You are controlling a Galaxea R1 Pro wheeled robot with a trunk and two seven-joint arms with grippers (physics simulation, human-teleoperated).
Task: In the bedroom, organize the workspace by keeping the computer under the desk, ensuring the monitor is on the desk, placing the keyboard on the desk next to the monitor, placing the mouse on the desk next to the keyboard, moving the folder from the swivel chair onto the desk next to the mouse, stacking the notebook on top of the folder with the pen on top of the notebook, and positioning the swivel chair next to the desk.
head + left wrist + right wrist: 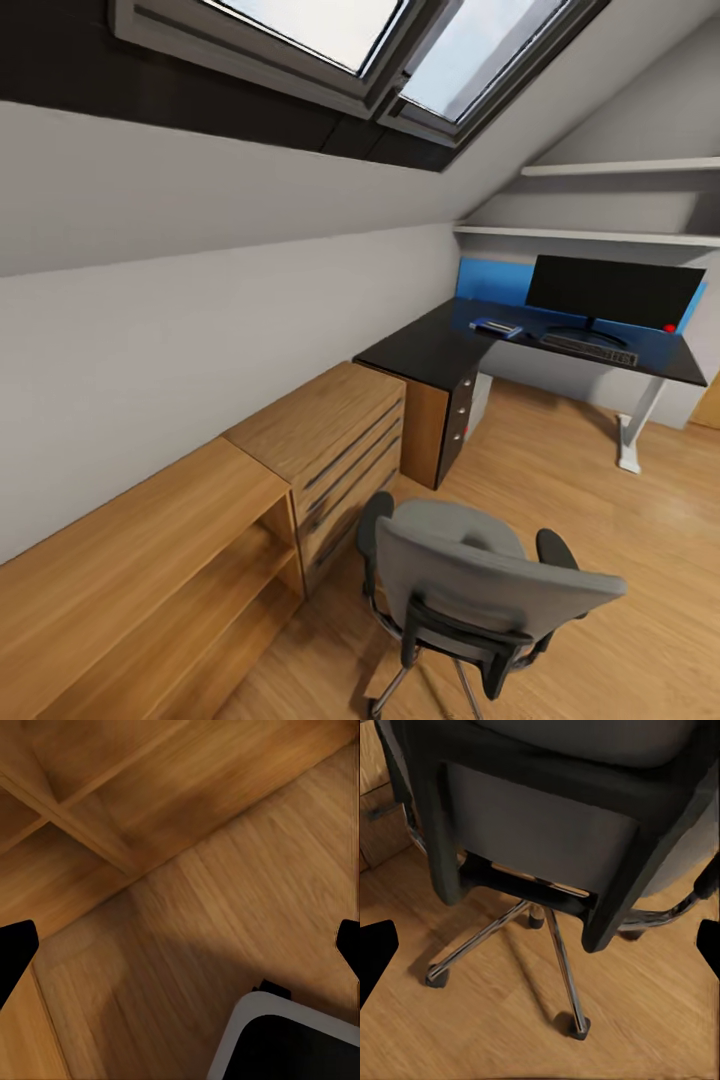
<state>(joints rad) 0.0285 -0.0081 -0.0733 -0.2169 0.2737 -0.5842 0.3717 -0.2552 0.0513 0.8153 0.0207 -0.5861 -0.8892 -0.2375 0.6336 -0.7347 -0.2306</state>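
Grey swivel chair (480,580) at lower centre, well apart from the desk (440,350) at right, monitor (612,290), keyboard (590,349) and blue folder (497,326) on it, both jaws released.

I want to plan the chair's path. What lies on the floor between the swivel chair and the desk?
In the head view, bare wood floor runs from the swivel chair to the desk. The wooden chest stands at the side by the wall.

- Head view: high, looking down across the chair (470,585) toward the far desk (520,345).
- Right wrist: close behind the chair (547,832), facing its base.
- Left wrist: low, facing the floor (225,937).
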